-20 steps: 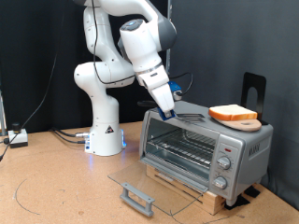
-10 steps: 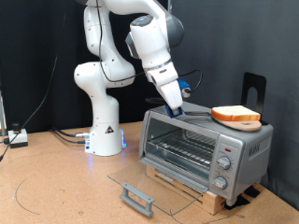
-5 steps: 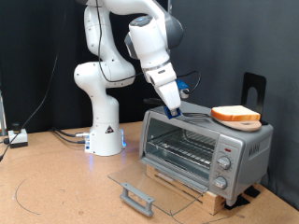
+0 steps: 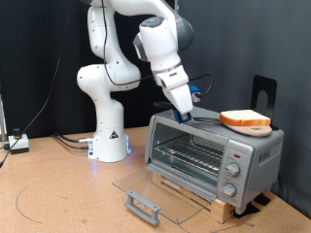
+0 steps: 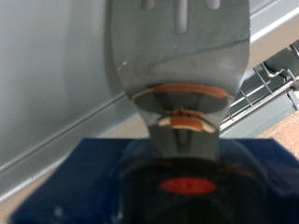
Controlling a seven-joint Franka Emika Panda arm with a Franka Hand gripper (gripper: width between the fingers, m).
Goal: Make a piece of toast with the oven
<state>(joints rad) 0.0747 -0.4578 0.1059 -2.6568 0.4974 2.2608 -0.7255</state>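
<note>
The white arm rises from its base at the exterior view's left centre, folds at the upper middle of the frame and slants down toward the right, so the end effector (image 4: 183, 110) hangs just above the oven's top near its left front part. It is clenched on a spatula (image 4: 201, 120): a dark handle sits between the fingers, and the grey slotted blade lies flat over the oven roof, pointing toward the exterior view's right. In the wrist view the same spatula (image 5: 177, 56) fills the centre, its dark handle running into the blue grip, the blade against the silver roof, with wire rack bars showing at the right edge.

The oven (image 4: 214, 152) stands right of centre on a wooden slat base (image 4: 194, 189), its glass door (image 4: 146, 197) folded down open onto the counter (image 4: 58, 199). The piece of toast (image 4: 244, 119) rests on a round wooden board (image 4: 255, 129) on the oven's top at the right, near the blade tip but apart from it.
</note>
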